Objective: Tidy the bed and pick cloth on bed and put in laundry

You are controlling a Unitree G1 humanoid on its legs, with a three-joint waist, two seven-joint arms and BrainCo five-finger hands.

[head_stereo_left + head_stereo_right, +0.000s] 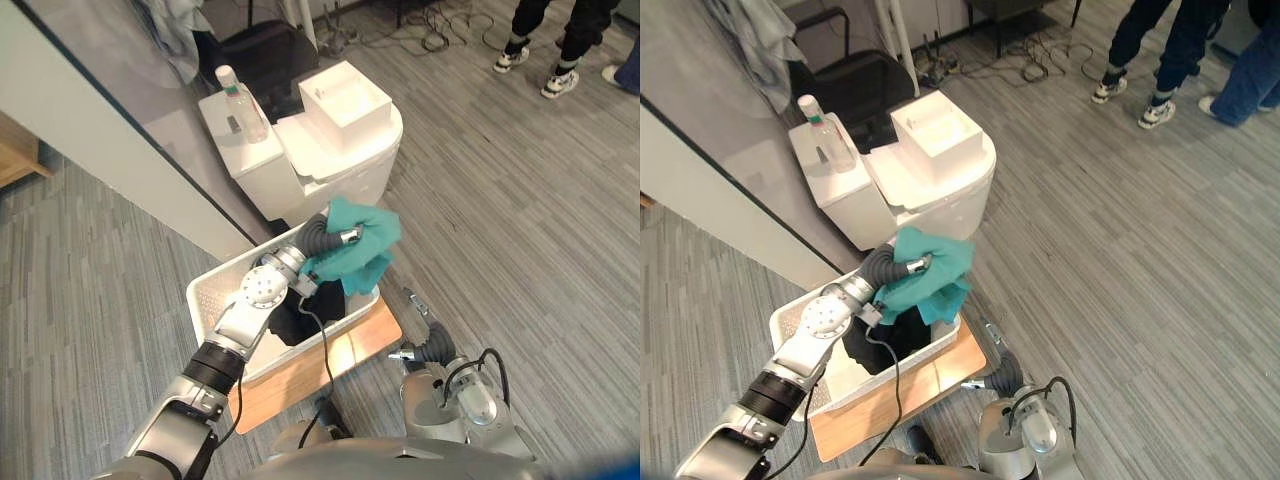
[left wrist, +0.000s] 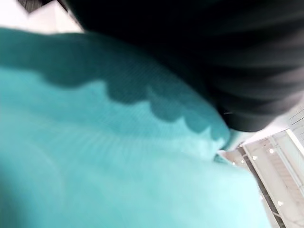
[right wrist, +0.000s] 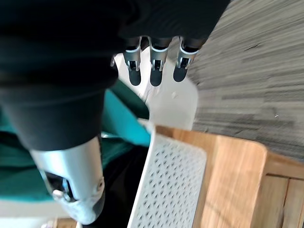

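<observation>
My left hand (image 1: pixel 330 238) holds a teal cloth (image 1: pixel 362 248) bunched around its fingers, above the far corner of a white perforated laundry basket (image 1: pixel 215 292). The cloth hangs partly over the basket's rim and spreads across the left wrist view (image 2: pixel 118 180). Dark clothing (image 1: pixel 308 312) lies inside the basket. Low beside the basket's wooden stand (image 1: pixel 330 362), my right hand (image 3: pixel 152 66) has straight fingers holding nothing. The right wrist view also catches the basket's corner (image 3: pixel 166 180) and the teal cloth (image 3: pixel 121 118).
A white cabinet (image 1: pixel 340 165) stands just behind the basket, with an open white box (image 1: pixel 345 95) and a clear bottle (image 1: pixel 240 100) on top. A pale wall panel (image 1: pixel 100 120) runs along the left. People's legs (image 1: pixel 545 45) stand at the far right on grey flooring.
</observation>
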